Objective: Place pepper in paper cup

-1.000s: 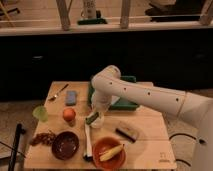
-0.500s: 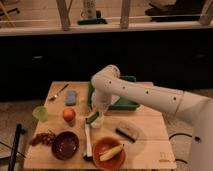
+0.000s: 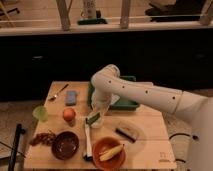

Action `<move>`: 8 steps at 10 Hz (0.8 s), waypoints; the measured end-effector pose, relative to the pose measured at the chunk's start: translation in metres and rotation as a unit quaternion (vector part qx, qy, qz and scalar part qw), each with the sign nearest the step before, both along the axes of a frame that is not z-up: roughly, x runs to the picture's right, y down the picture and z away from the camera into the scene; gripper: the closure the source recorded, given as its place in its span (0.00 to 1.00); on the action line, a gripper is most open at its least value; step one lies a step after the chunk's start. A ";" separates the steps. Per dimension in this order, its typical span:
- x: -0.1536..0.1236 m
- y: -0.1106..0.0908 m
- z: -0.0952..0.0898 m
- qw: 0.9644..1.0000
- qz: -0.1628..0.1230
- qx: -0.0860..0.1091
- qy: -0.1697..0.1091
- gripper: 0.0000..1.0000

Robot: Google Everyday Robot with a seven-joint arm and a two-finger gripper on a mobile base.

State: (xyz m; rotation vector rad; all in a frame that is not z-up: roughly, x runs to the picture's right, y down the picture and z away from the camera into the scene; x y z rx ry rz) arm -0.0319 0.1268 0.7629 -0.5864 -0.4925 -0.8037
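Jaws (image 3: 97, 113) over paper cup (image 3: 95, 121), pepper (image 3: 93, 118) inside, orange (image 3: 69, 114) beside.

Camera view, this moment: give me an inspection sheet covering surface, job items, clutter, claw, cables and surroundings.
Surface: wooden table, crowded.
Job's things: pepper at the claw, in the paper cup, which is mostly hidden.
Clutter: light-green cup, orange fruit, dark bowl, orange bowl holding a yellow item, green tray, blue item, utensil.
Claw: low over the table's middle, at the pepper.
Cables: nothing seen.
Surroundings: dark counter front behind, railing above.
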 end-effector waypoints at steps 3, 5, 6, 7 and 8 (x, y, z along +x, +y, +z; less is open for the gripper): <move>0.002 0.000 0.001 1.000 -0.002 -0.002 -0.001 0.20; 0.002 -0.001 0.002 1.000 -0.002 -0.002 -0.002 0.20; 0.003 -0.002 0.003 1.000 -0.003 -0.002 -0.003 0.20; 0.003 -0.002 0.003 1.000 -0.004 -0.003 -0.003 0.20; 0.004 -0.003 0.004 1.000 -0.004 -0.003 -0.004 0.20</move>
